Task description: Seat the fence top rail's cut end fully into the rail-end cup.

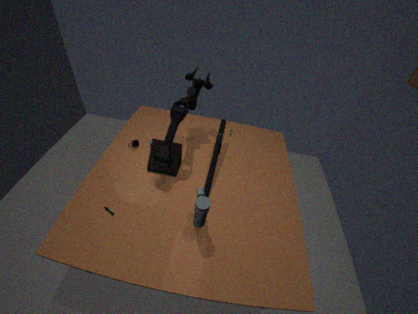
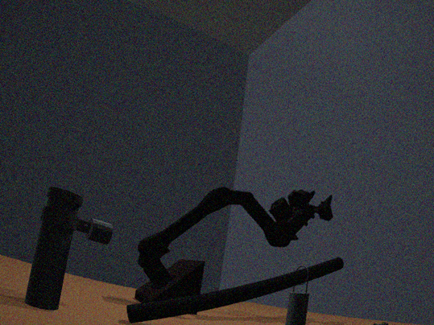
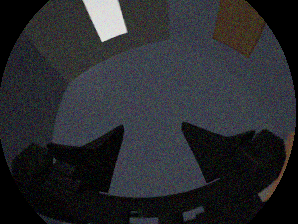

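Wrist view dim | tool (image 3: pixel 152 141) fingers spread wide, holding nothing | rail (image 1: pixel 214 159) out of sight

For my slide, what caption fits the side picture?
Open gripper held in the air above the rail, whose near end lies low, below the cup on the big post.

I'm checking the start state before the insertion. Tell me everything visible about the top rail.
The top rail is a long, dark, round tube, seemingly metal. It slants: one end rests on the orange mat below the raised end cup, unseated; the other end passes through the thin loop above a short post. The open gripper hangs above, apart.
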Controlling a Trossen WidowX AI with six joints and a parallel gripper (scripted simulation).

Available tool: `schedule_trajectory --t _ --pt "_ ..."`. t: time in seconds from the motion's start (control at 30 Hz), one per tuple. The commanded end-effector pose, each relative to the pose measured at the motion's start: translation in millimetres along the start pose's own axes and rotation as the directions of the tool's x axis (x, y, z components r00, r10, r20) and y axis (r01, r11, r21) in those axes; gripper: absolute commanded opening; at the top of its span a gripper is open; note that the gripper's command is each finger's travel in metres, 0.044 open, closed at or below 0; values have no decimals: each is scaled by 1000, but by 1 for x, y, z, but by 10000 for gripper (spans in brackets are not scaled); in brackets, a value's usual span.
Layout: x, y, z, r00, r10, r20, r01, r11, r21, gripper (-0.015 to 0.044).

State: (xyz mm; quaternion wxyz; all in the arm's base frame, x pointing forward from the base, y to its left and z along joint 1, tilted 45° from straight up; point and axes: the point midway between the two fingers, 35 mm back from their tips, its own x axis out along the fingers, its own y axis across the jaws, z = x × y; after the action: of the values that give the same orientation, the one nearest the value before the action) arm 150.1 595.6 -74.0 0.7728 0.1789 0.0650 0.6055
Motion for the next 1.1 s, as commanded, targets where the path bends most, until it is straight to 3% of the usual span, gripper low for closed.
schedule_trajectory --t 0.0,0.2,0.43,0.77,1.07 --pt "1 -2 1 1000 -7 -4 7 1000 2 426" --pt "15 -53 26 960 -241 -142 248 968 34 440" --pt "-2 -117 67 796 -525 -301 553 833 12 440" --pt "-91 -181 142 391 -807 -443 861 490 -134 440" --pt "-213 -195 223 -44 -890 -453 934 124 -334 440"
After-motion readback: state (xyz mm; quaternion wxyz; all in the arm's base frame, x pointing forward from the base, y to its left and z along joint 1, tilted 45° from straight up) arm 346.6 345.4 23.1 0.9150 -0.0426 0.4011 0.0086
